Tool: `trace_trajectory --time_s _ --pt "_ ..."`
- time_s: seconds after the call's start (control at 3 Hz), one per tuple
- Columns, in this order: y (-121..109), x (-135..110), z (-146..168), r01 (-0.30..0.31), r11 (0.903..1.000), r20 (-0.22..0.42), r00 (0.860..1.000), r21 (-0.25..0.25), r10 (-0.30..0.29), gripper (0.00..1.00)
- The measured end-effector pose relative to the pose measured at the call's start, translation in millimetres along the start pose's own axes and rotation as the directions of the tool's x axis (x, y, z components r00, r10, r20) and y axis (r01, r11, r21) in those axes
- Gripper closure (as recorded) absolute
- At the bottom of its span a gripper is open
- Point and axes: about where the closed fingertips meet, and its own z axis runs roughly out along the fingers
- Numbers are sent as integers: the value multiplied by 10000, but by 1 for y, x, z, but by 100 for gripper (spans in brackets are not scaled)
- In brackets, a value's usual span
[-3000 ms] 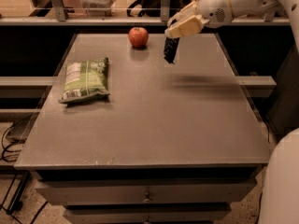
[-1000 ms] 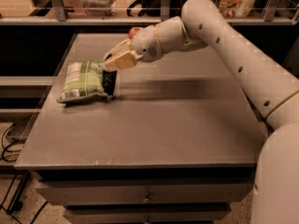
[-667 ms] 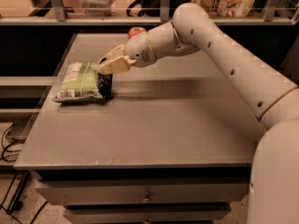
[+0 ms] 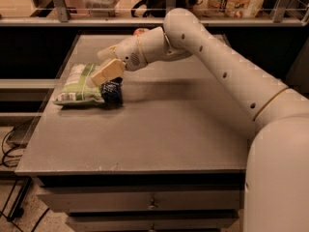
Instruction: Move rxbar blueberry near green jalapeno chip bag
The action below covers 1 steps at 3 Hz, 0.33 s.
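At far left of table: gripper is positioned over the bag's right edge.
Bar: rxbar blueberry is seen just below gripper, touching green jalapeno chip bag.
Grip: open, holding nothing.

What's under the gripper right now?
The rxbar blueberry is below the gripper, on the table, right beside the green jalapeno chip bag. The gripper covers the bar's top and part of the bag.
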Motion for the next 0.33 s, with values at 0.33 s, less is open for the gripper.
trace_trajectory --time_s 0.33 --pt "0 0 0 0 10000 2 10000 2 0 0"
